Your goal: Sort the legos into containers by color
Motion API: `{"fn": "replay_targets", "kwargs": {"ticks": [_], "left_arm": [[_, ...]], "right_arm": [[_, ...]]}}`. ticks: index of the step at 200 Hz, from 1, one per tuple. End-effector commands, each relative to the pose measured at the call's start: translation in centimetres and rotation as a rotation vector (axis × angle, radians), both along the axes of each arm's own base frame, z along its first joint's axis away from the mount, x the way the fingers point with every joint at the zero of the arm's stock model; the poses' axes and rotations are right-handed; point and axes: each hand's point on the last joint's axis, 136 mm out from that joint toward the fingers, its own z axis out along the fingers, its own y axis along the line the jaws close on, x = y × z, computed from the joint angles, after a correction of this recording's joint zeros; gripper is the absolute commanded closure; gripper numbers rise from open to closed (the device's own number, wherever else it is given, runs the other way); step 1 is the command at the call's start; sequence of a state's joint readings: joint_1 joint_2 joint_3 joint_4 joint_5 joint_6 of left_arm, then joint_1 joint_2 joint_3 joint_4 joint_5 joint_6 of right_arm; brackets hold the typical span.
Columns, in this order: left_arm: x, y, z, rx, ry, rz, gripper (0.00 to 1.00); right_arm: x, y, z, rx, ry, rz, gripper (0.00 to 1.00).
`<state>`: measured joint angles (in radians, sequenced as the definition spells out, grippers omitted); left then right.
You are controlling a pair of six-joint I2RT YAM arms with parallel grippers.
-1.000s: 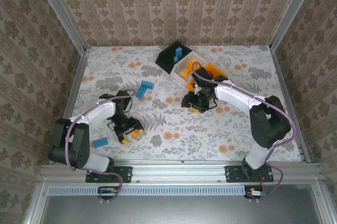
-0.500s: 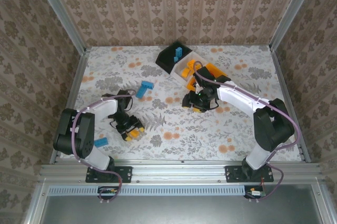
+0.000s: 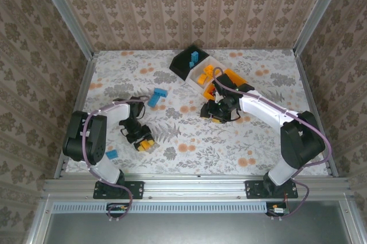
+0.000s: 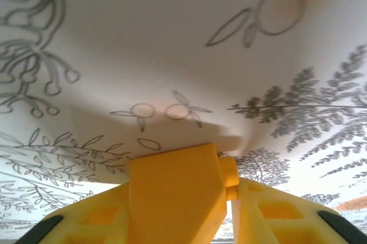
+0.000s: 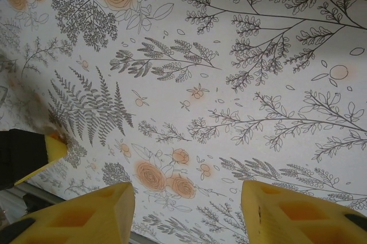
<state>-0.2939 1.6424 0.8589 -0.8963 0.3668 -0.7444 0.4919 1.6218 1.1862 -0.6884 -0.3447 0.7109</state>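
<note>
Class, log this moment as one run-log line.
left hand: shut on yellow brick | right hand: open, empty | blue brick: loose on table

Black bin [image 3: 179, 62], white bin [image 3: 193, 78], orange bin [image 3: 236, 77] abut near table's [image 3: 258, 141] far edge. Blue brick [image 3: 157, 96] mid-table, second blue brick [image 3: 110, 154] by left edge. Yellow brick [image 4: 175, 198] in left gripper [image 3: 144, 142].

The tablecloth [image 3: 189, 129] is white with grey ferns and orange roses, the loose legos [image 3: 158, 96] blue.

On the floral table [image 3: 258, 135] stand a black bin [image 3: 181, 64], white bin [image 3: 193, 77] and orange-yellow bin [image 3: 236, 77] together; a far blue brick [image 3: 159, 95] and near blue brick [image 3: 110, 154] lie leftward
</note>
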Motion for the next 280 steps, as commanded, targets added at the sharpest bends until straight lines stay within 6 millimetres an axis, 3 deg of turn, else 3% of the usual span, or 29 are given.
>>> {"fn": "replay_targets", "kwargs": {"ticks": [1,66,129,164,199,263,280], "left_arm": [[2.1,-0.4,0.0,-0.006,-0.08,-0.052,0.67],[3.5,-1.4,1.7,-0.03,-0.142,-0.139,0.68],[7.5,-4.9,6.3,-0.11,-0.294,-0.276,0.68],[10.6,-7.6,9.3,-0.175,-0.395,-0.328,0.68],[15.1,-10.8,12.0,-0.238,-0.485,-0.346,0.68],[23.5,-18.0,16.1,-0.413,-0.609,-0.319,0.67],[24.2,-21.0,16.8,-0.473,-0.619,-0.33,0.67]], "right_arm": [[-0.9,-0.7,0.1,-0.026,0.006,-0.012,0.48],[-1.2,-0.8,0.0,-0.025,0.01,-0.02,0.48],[-1.7,-2.6,-1.9,-0.049,0.06,-0.081,0.47],[-2.4,-4.5,-3.0,-0.063,0.1,-0.143,0.47],[-3.3,-6.5,-3.5,-0.086,0.123,-0.2,0.47],[-4.5,-8.5,-3.0,-0.099,0.104,-0.259,0.48],[-4.8,-9.0,-2.4,-0.1,0.082,-0.271,0.47]]}}
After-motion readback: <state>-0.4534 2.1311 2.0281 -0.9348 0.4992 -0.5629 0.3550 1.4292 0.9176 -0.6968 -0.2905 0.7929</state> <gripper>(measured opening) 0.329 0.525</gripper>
